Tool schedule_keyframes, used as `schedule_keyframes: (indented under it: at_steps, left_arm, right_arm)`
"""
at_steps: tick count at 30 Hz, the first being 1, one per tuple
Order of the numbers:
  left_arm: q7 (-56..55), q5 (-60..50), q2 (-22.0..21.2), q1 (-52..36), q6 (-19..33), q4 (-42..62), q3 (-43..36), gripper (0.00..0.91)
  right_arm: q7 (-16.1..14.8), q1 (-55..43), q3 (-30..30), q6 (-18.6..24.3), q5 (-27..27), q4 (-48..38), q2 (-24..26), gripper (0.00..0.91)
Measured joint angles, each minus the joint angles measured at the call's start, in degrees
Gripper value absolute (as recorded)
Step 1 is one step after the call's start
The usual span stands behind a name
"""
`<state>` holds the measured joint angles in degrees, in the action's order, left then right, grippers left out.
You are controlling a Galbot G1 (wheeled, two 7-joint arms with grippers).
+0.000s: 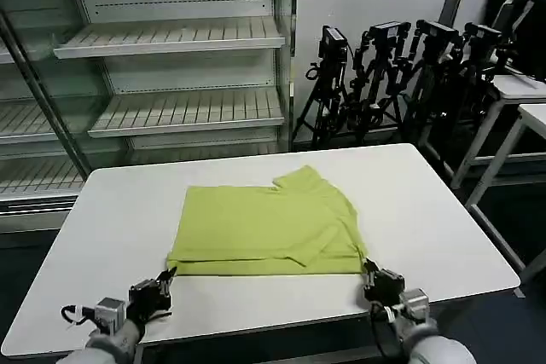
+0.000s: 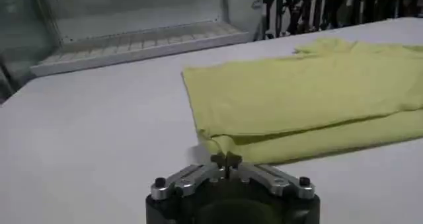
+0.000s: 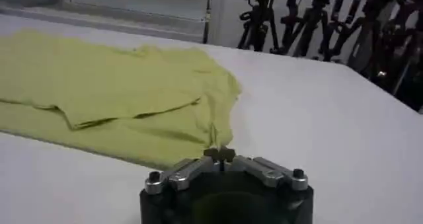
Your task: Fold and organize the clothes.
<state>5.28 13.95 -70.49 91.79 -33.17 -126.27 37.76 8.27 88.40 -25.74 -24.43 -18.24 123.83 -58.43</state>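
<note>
A lime T-shirt (image 1: 264,228) lies partly folded in the middle of the white table (image 1: 111,210), with one sleeve turned over its right part. My left gripper (image 1: 168,276) sits low at the shirt's near left corner. In the left wrist view its fingertips (image 2: 227,158) are pressed together right at the edge of the T-shirt (image 2: 297,100). My right gripper (image 1: 368,272) is at the near right corner. In the right wrist view a ridge of the T-shirt (image 3: 119,93) runs into the shut right gripper (image 3: 219,154).
Empty white display shelves (image 1: 171,108) stand behind the table on the left. Black camera tripods (image 1: 401,66) crowd the back right, with white side tables (image 1: 520,100) beyond them. Bare tabletop surrounds the shirt on all sides.
</note>
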Motion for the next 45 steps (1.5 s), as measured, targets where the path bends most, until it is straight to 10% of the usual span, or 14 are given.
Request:
schedule_keyframes:
  at_steps: [12,13,14,33,45]
  left_arm:
    - [-0.2,-2.76,-3.23,11.91,0.51,-7.14,1.19,0.01]
    - [-0.21,-3.0,-3.49,12.69,0.64,-7.38,1.22,0.625]
    - [-0.26,-3.24,-3.64,13.37,0.84,-7.63,1.29,0.907]
    - [-2.58,-6.24,-3.5,17.16,2.63,-14.97,6.21,0.907]
    - [-3.61,-2.41,2.96,4.99,3.31,-9.12,3.62,0.907]
  right_arm:
    - [-0.49,7.08,-3.24,3.07,2.55,3.48,-0.07,0.0]
    - [-0.48,7.47,-3.25,3.12,2.72,3.56,-0.18,0.252]
    - [-0.48,7.92,-3.28,3.16,2.88,3.72,-0.29,0.907]
    - [-0.47,8.44,-10.15,2.37,-2.36,7.56,0.47,0.907]
    - [6.44,-18.12,5.79,-2.28,-4.08,-2.96,-3.19,0.907]
